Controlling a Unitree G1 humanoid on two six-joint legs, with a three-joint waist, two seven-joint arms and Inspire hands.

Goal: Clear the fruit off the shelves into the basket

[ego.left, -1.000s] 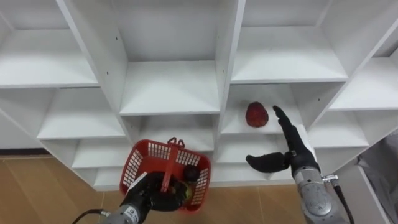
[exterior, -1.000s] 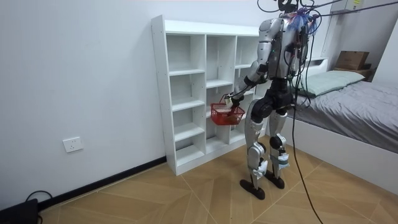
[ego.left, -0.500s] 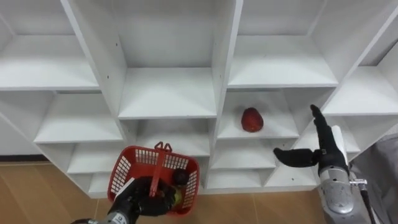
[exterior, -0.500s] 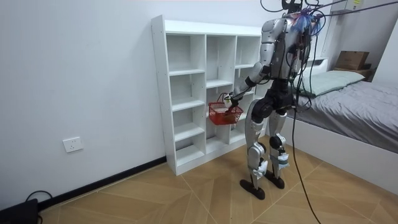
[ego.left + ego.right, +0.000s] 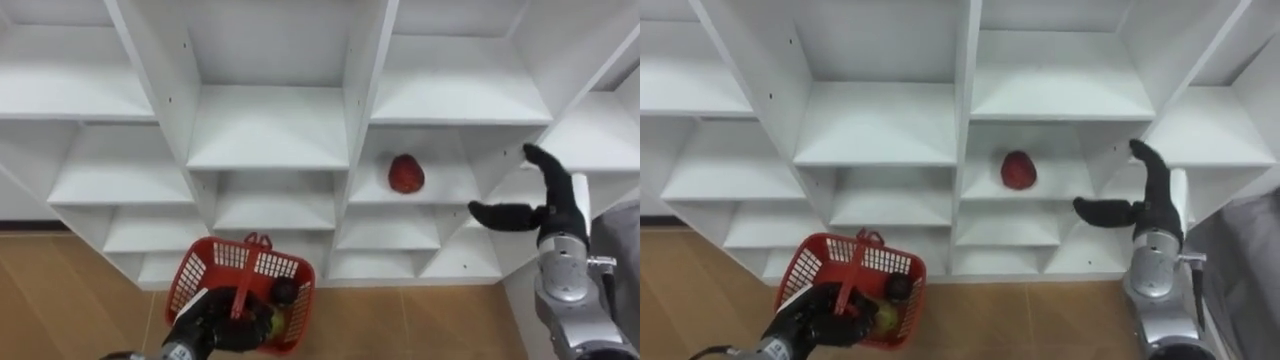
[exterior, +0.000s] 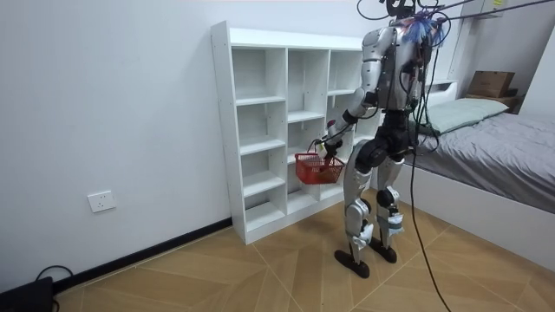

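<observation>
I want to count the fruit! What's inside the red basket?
Inside the red basket lie a dark round fruit and a yellow-green one. The left hand, gripping the handle, covers part of the bottom, so more may hide there.

Bedroom: bed (image 6: pixel 494 130), white closet (image 6: pixel 286 130).

White open-cubby wooden shelf unit (image 6: pixel 221 130) stood against plain white wall (image 6: pixel 104 104). Light herringbone wood floor (image 6: pixel 260 277), dark skirting board (image 6: pixel 147 255), white wall socket (image 6: pixel 101 201), grey-covered bed (image 6: pixel 507 143) at room view's right.
</observation>
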